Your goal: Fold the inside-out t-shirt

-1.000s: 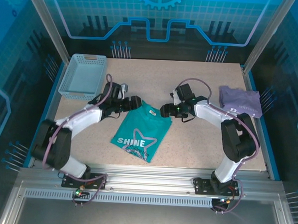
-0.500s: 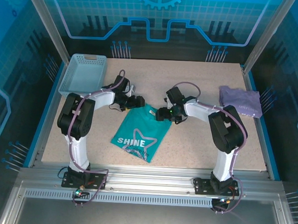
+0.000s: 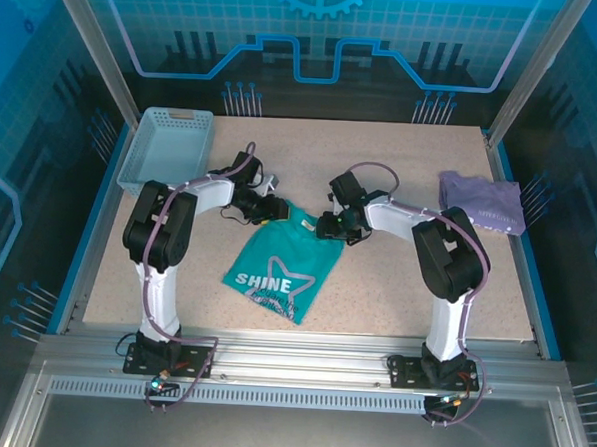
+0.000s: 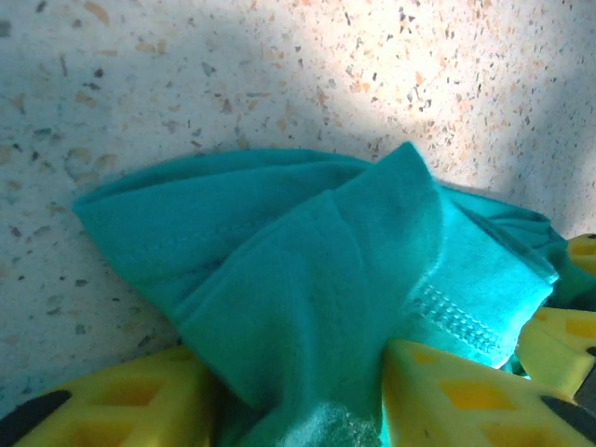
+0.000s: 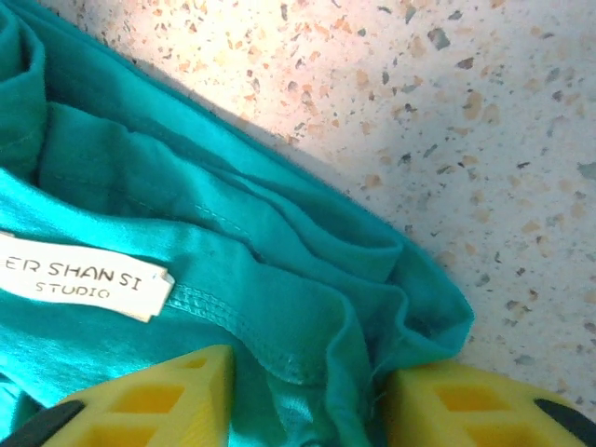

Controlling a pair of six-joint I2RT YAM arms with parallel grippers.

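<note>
1. Two grippers sit at the far edge of the teal t-shirt (image 3: 276,267), which lies in the middle of the table (image 3: 395,289).
2. The left gripper (image 3: 275,211) is half closed, with a bunched fold of cloth between its yellow fingers (image 4: 456,391).
3. The right gripper (image 3: 324,225), half closed too, is closing on the cloth near the pale tag (image 5: 84,275).

A robot lab cell: a speckled bench (image 3: 376,278) inside an aluminium frame (image 3: 302,349) with blue printed panels (image 3: 318,34) on its far side.

Teal-green t-shirt (image 3: 281,265), SHINE star print up, flat on speckled table (image 3: 395,289), far corners bunched.
</note>
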